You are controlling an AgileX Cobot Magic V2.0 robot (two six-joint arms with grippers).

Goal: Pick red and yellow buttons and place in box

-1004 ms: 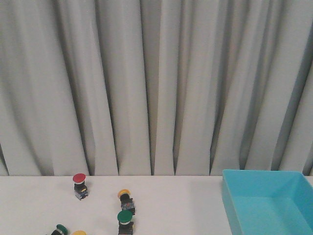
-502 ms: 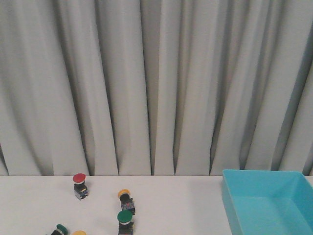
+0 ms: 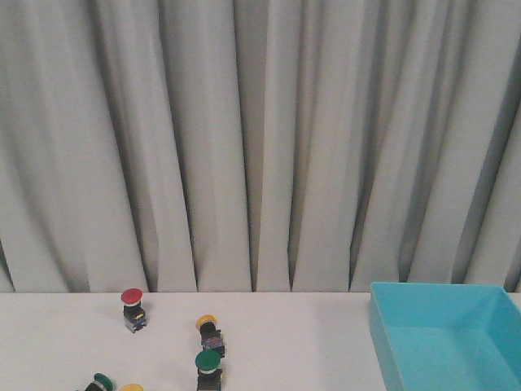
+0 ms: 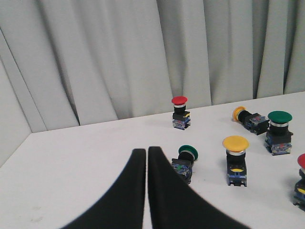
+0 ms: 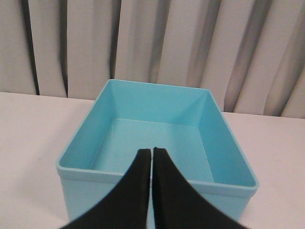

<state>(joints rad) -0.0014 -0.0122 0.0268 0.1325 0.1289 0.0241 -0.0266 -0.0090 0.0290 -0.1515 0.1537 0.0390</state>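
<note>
Left wrist view shows the main hazard: the buttons stand crowded together on the white table (image 4: 71, 157), and green-capped ones sit mixed among the wanted colours. A green button (image 4: 185, 161) lies tipped just past the left gripper (image 4: 146, 155) at about two o'clock from its tips, and a reach aimed loosely at the upright yellow button (image 4: 235, 155) beside it could catch the green one instead, or knock either over and send it rolling on its round cap. Farther back, at about one o'clock, stand a red button (image 4: 180, 110), a yellow button lying on its side (image 4: 245, 117) and a second green button (image 4: 279, 130), the last two close enough that fingers going for the yellow may nudge the green; another red cap (image 4: 301, 164) shows at the frame edge. The left gripper's fingers are pressed together with nothing between them, so they must spread before any grasp. It is held well above the table, pointing toward the cluster. The right gripper (image 5: 152, 157) is likewise pinched shut and empty, poised just above the near rim of the blue box (image 5: 157, 180), which holds nothing and sits well apart from the buttons, at the table's right side in the front view.
</note>
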